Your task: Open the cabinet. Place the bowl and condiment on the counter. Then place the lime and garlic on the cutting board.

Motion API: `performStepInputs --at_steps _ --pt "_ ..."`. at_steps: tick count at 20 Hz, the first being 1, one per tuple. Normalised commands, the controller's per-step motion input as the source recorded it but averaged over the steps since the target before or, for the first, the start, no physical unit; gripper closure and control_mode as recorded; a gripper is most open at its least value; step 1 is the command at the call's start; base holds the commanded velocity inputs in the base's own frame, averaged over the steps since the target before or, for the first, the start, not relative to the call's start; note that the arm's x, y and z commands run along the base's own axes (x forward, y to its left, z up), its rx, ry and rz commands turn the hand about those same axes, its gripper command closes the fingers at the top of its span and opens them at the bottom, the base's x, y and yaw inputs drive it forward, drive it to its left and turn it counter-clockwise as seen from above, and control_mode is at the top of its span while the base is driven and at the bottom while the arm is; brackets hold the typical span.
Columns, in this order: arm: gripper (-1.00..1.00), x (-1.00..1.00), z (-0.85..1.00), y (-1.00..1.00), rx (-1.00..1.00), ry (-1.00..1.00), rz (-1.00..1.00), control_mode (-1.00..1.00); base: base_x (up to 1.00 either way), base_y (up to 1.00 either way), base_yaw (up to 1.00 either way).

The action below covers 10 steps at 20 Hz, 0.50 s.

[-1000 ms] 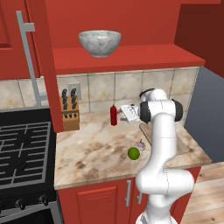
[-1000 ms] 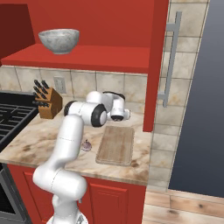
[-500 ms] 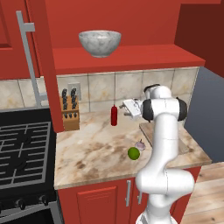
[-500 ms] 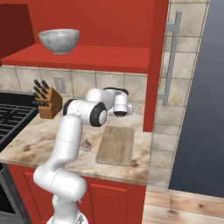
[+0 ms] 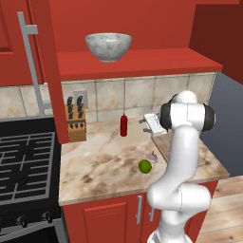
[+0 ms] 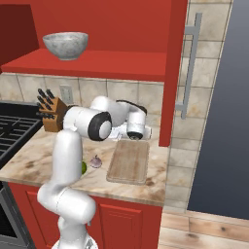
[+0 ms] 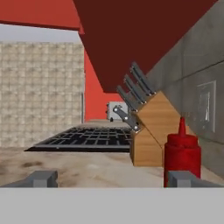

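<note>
The red wall cabinet (image 5: 142,64) stands open, its doors swung out to each side with their grey bar handles (image 6: 189,68). The grey-white marbled bowl (image 5: 108,46) rests on the cabinet shelf. On the beige counter (image 5: 102,161) the red condiment bottle (image 5: 124,125) stands upright near the tiled wall. The lime (image 5: 145,166) and the garlic (image 5: 152,157) lie side by side near the front edge, just left of the cutting board (image 6: 129,160). My gripper (image 7: 113,179) hovers low over the counter, open and empty, right of the bottle (image 7: 182,151) and pointing at it.
A wooden knife block (image 5: 76,126) stands by the wall left of the bottle. The black stove (image 5: 26,161) adjoins the counter's left end. The left door (image 5: 50,71) hangs out over the counter's left edge.
My hand has drifted a little lower and to the right above the board's far end. Bottle, lime, garlic and bowl have stayed put.
</note>
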Motion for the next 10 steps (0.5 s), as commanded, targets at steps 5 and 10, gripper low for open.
performStepInputs --at_steps 5,10 --pt "-1.00 -0.93 0.34 -0.02 0.00 0.00 -0.22 -1.00 0.00 0.00 0.00" --pt "-1.00 -0.80 0.75 -0.01 0.00 0.00 -0.20 -1.00 0.00 0.00 0.00"
